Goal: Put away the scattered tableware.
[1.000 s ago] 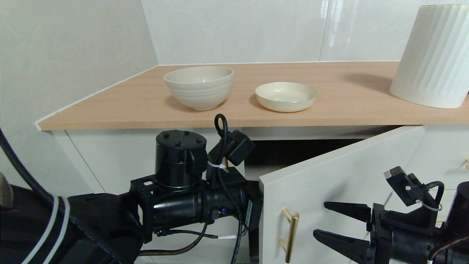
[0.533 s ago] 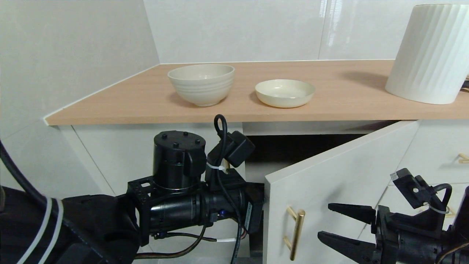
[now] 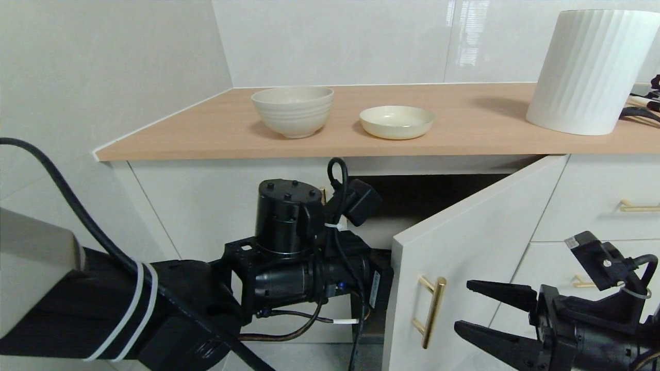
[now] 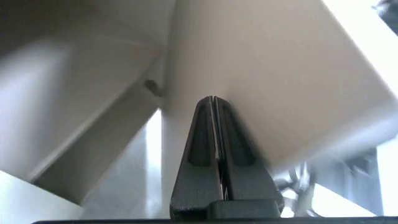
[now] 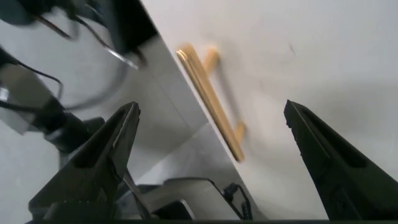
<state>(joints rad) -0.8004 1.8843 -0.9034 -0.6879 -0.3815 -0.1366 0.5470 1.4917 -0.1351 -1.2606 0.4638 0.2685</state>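
Note:
A deep cream bowl and a shallow cream dish stand side by side on the wooden countertop. Below them the white cabinet door stands ajar, showing a dark opening. My left arm is low in front of that opening, its tip hidden behind the door's edge. In the left wrist view my left gripper is shut with nothing between its fingers, its tip against the door's inner face. My right gripper is open just outside the door, level with the gold handle. In the right wrist view the right gripper frames that handle.
A tall white ribbed container stands on the counter at the right, with dark cables beside it. Drawers with gold pulls lie to the right of the door. A tiled wall closes off the left side.
The head camera has drawn back, so the counter looks farther off and more of the drawers shows. Both arms keep their places beside the door.

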